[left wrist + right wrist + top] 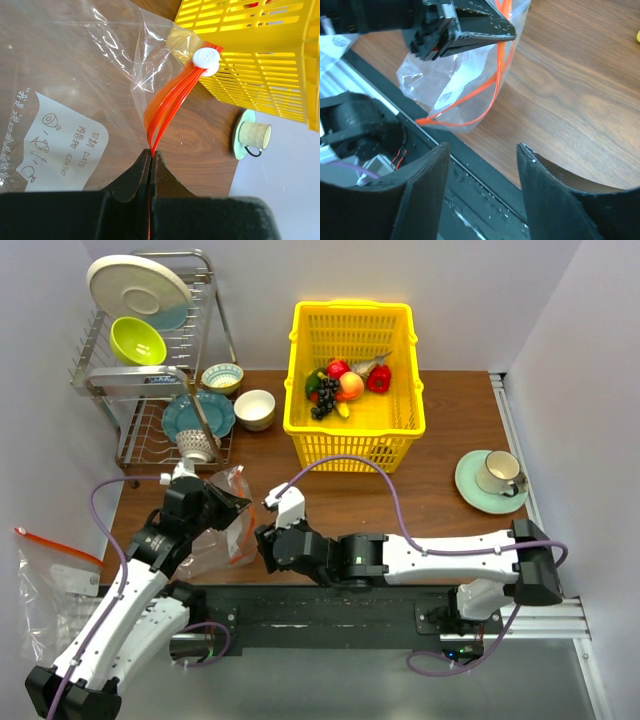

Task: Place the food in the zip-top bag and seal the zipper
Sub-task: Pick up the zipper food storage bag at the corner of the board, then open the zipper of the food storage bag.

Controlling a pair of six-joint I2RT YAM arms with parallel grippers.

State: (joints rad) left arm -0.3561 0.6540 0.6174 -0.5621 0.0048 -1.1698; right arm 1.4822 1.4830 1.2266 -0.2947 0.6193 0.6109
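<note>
The step in hand looks like opening the bag. None of the food (343,386) is bagged yet. It lies heaped in the yellow basket (350,310), while the zip-top bag (75,65) sits crumpled in front of the basket, off its left corner, toward the arms' edge of the tabletop (580,90). The left hand (151,157) is clenched on the zipper (167,102), its two fingers pinching the red-orange strip with no gap between them. Beyond the pinch the strip's two strands bow slightly apart as far as the white slider (206,61), at the end nearer the basket, so the mouth seems unsealed but only narrowly parted. The right hand (482,147) is spread wide, holding and touching nothing, and hovers just beside the bag in front of the basket. The next move probably calls for this free hand to catch the loose lip and draw it away from the pinch, widening the mouth before any fruit is fetched from the basket. The film looks thin and slippery, so the strip is the safer thing to grip
</note>
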